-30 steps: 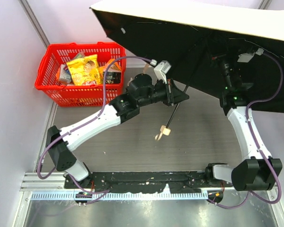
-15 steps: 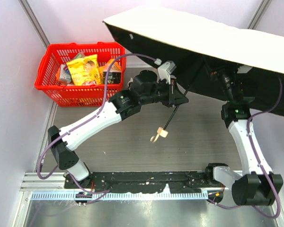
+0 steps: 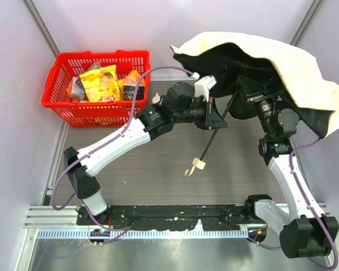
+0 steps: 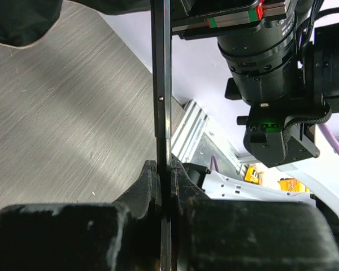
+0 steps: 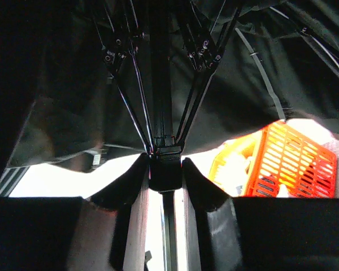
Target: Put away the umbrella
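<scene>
Grey table (image 3: 152,180); umbrella (image 3: 271,53) sags half shut, upper right. L gripper (image 4: 164,172) pinches its thin shaft (image 4: 161,84), R gripper (image 5: 165,165) squeezes the slider (image 5: 165,149). A crooked pull could bend it, or it slips.

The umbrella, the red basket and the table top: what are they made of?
Umbrella: soft matt cloth, cream outside, dark inside; it sags in folds. Its shaft: thin and black, probably metal. Red basket: glossy moulded plastic, by its open lattice. Table top: wood-grain board or laminate, by its fine grey streaks.
</scene>
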`<control>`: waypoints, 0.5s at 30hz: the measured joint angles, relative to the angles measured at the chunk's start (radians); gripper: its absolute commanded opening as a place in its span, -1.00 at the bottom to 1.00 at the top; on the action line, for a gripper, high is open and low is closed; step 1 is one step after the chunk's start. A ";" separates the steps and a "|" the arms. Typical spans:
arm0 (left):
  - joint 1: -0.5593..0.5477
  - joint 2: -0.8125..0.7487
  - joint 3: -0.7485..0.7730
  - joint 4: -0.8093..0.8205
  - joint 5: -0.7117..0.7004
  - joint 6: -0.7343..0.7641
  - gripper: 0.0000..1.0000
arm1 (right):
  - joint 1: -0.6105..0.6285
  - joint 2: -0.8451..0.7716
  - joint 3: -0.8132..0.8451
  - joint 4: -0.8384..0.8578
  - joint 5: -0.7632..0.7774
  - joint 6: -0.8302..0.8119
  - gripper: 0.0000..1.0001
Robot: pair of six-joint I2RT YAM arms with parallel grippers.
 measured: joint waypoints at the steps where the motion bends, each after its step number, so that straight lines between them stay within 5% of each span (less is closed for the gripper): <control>1: 0.000 0.000 0.008 -0.007 0.000 0.000 -0.93 | 0.002 0.000 0.000 0.009 0.004 0.004 -0.99; 7: 0.010 -0.005 -0.013 0.085 -0.006 -0.004 0.07 | 0.026 0.008 0.001 0.023 -0.003 0.052 -0.99; 15: 0.019 -0.204 -0.298 0.162 -0.028 0.003 0.40 | 0.065 0.085 -0.002 0.085 -0.063 0.149 -0.99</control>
